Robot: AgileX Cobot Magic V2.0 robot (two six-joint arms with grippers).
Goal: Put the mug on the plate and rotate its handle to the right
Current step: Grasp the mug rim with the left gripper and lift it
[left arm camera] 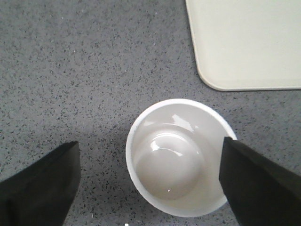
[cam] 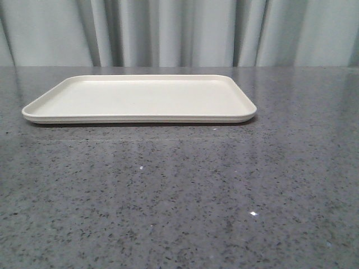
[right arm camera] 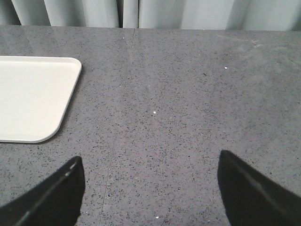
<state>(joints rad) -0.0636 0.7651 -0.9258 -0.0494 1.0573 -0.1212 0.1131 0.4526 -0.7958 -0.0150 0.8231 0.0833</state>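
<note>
The cream-white plate (cam: 140, 100) lies flat on the grey table in the front view, with nothing on it. Neither the mug nor any arm shows in that view. In the left wrist view I look straight down into the white mug (left arm camera: 176, 157), standing upright on the table beside a corner of the plate (left arm camera: 244, 42). Its handle and face print are hidden. My left gripper (left arm camera: 150, 181) is open and above the mug, one finger over its rim, the other well clear. My right gripper (right arm camera: 150, 188) is open and empty over bare table, beside the plate's corner (right arm camera: 33, 101).
The speckled grey tabletop (cam: 179, 196) stretches around the plate. A pale curtain (cam: 179, 31) hangs behind the table's far edge.
</note>
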